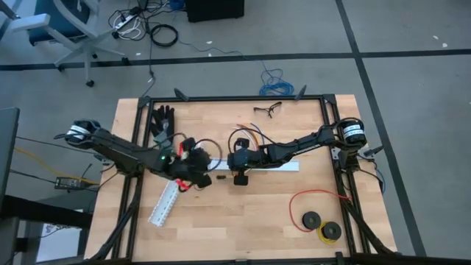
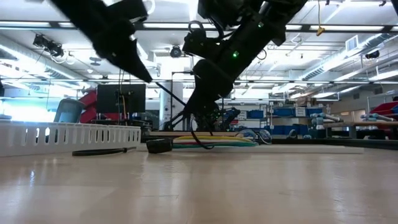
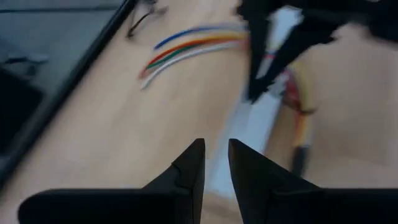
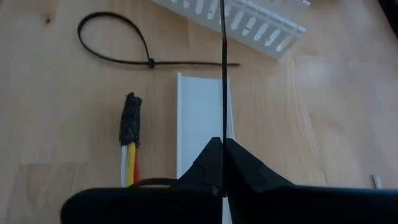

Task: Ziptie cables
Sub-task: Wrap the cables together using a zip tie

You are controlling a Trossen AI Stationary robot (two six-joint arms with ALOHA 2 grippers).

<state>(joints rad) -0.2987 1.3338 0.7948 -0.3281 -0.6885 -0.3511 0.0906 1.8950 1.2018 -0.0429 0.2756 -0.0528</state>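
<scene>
Right gripper [image 4: 222, 163]: over mid-table, clamped on a thin black zip tie [image 4: 223, 74] that runs straight out from its fingertips.
Left gripper [image 3: 214, 163]: just left of it, fingers a narrow gap apart, grasping nothing.
Cables [image 4: 130, 144]: flat on the table under the right gripper, dark plug end beside a flat white strip [image 4: 202, 118].
Spare: a looped zip tie [image 4: 121, 46] lies near the slotted channel [image 4: 249, 22].
Advice: the right arm should keep the tie taut while the left catches its free end; pulling off-line could slip it off the bundle.
</scene>
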